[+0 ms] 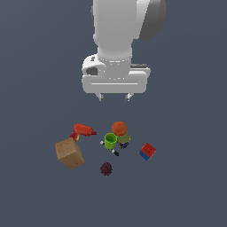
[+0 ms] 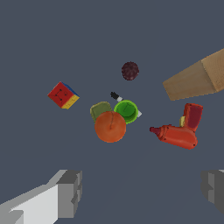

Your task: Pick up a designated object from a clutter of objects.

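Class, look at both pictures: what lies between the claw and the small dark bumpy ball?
The orange ball and green cup sit between the open claw and the dark bumpy ball; the exterior view shows it, and the wrist view agrees.

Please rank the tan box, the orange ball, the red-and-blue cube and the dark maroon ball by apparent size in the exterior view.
1. tan box, clearly the largest.
2. orange ball and red-and-blue cube: they look about alike, so I would not rank one over the other.
3. dark maroon ball, the smallest.

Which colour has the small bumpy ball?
Dark maroon-brown; the small bumpy ball shows best in the wrist view.
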Controlling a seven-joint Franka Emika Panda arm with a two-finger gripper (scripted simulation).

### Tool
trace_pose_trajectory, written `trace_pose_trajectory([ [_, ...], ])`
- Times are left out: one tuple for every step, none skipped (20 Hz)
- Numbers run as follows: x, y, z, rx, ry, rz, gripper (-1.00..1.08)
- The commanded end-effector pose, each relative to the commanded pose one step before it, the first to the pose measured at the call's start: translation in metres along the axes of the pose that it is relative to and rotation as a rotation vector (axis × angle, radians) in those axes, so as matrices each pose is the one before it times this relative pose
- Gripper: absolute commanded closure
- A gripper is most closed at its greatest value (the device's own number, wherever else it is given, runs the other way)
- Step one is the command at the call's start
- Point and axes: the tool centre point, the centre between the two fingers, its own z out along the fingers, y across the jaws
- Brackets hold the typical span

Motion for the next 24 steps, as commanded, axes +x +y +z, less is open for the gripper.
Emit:
trace_pose_trajectory([
  [0.0, 0.00001, 0.0, 0.0, 0.0, 0.0, -0.92],
  [0.00008, 0.00018, 0.00025, 0.00056, -0.00026, 0.00103, -0.92],
  [0.00023, 0.00044, 0.00073, 0.00158, -0.00074, 0.0029, -0.92],
  [0.00037, 0.0008, 0.00121, 0.00266, -0.00124, 0.00493, -0.92],
  [0.00045, 0.00109, 0.00164, 0.00364, -0.00171, 0.00691, -0.92],
  [0.00046, 0.00139, 0.00199, 0.00457, -0.00216, 0.00891, -0.92],
  [0.00027, 0.0013, 0.00178, 0.00432, -0.00206, 0.00871, -0.92],
  [0.00003, 0.00109, 0.00136, 0.00362, -0.00172, 0.00754, -0.92],
  [-0.00021, 0.00082, 0.00093, 0.00286, -0.00136, 0.00621, -0.92],
  [-0.00041, 0.00054, 0.00047, 0.002, -0.00094, 0.00457, -0.92],
  [-0.00049, 0.00022, 0.00003, 0.00097, -0.00045, 0.00245, -0.92],
  [-0.00028, -0.00012, -0.00019, 0.0, 0.0, 0.0, -0.92],
  [0.00013, -0.00005, -0.00012, -0.00054, 0.00026, -0.00103, -0.92],
  [0.0005, -0.00012, 0.00011, -0.00062, 0.00028, -0.0017, -0.92],
  [0.00084, -0.00006, 0.00036, -0.00055, 0.00023, -0.00186, -0.92],
  [0.00119, 0.00008, 0.00062, -0.00045, 0.00018, -0.00189, -0.92],
  [0.00154, 0.00009, 0.00086, -0.00046, 0.00017, -0.00224, -0.92],
  [0.00189, 0.00021, 0.00112, -0.00044, 0.00015, -0.00245, -0.92],
  [0.00224, 0.00022, 0.00136, -0.00049, 0.00016, -0.00288, -0.92],
  [0.00257, 0.00028, 0.00158, -0.00057, 0.00019, -0.00333, -0.92],
  [0.00292, 0.0003, 0.0018, -0.00073, 0.00025, -0.00401, -0.92],
  [0.00329, 0.00032, 0.00204, -0.0009, 0.00032, -0.00474, -0.92],
  [0.00363, 0.00035, 0.0023, -0.00102, 0.00037, -0.00537, -0.92],
  [0.00396, 0.00043, 0.0026, -0.00106, 0.00038, -0.00579, -0.92],
])
